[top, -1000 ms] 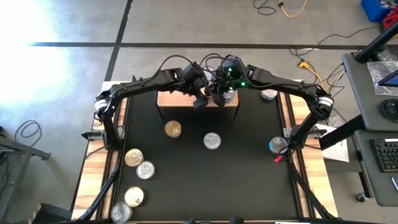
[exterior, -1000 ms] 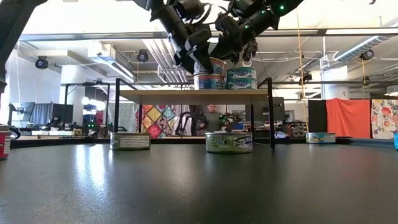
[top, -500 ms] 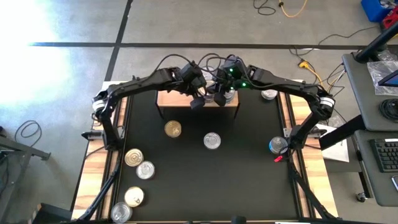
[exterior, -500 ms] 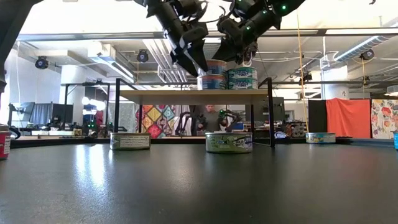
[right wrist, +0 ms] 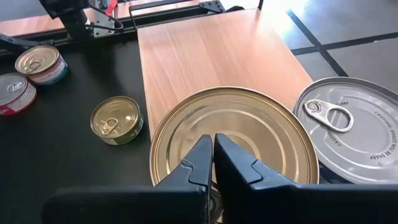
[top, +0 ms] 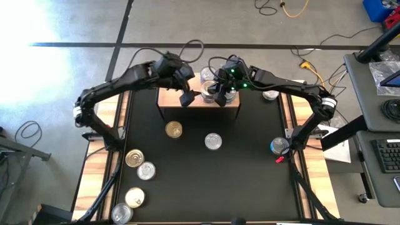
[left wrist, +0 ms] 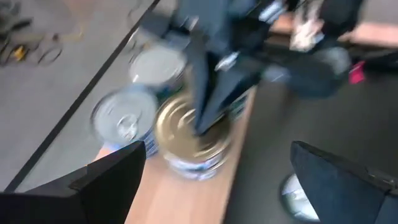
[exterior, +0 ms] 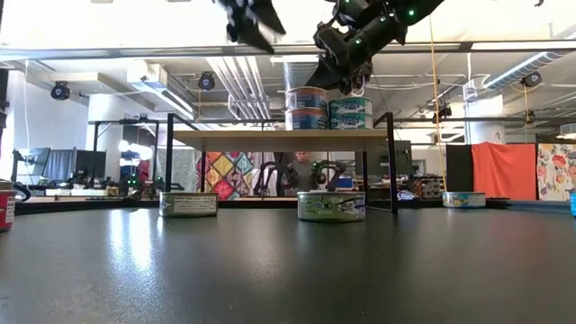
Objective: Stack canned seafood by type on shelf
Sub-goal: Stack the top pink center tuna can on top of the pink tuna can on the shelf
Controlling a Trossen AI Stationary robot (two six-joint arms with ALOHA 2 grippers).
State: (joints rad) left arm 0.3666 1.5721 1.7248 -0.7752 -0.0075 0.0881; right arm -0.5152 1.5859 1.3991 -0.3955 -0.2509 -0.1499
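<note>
The shelf (top: 172, 100), a light-wood board on dark legs, stands at the far middle of the table. Stacked tins of canned seafood (exterior: 306, 108) sit on its right half. One stack is topped by a gold lid (right wrist: 233, 134), and a silver-lidded tin (right wrist: 354, 127) stands beside it. My right gripper (right wrist: 213, 142) is shut, its tips on the gold lid. My left gripper (top: 187, 98) hangs open and holds nothing, above the shelf and left of the stacks. It shows at the top edge of the low view (exterior: 252, 18). My right gripper touches the gold lid near its middle (right wrist: 249, 124) with the tips of its shut fingers (left wrist: 202, 121). The fingers slant down onto it from the table's right. The gold-lidded tin stands upright on the stack.
Several loose tins lie on the black table: a gold one (top: 174, 129), a silver one (top: 213, 141), a group at the near left (top: 139, 164) and others at the right (top: 279, 145). The shelf's left half (right wrist: 205, 56) is bare wood.
My left gripper has risen from beside the stacked tins and drawn back toward the table's left, staying open. The gold-lidded stack on the shelf has shifted slightly right, toward the tin beside it.
</note>
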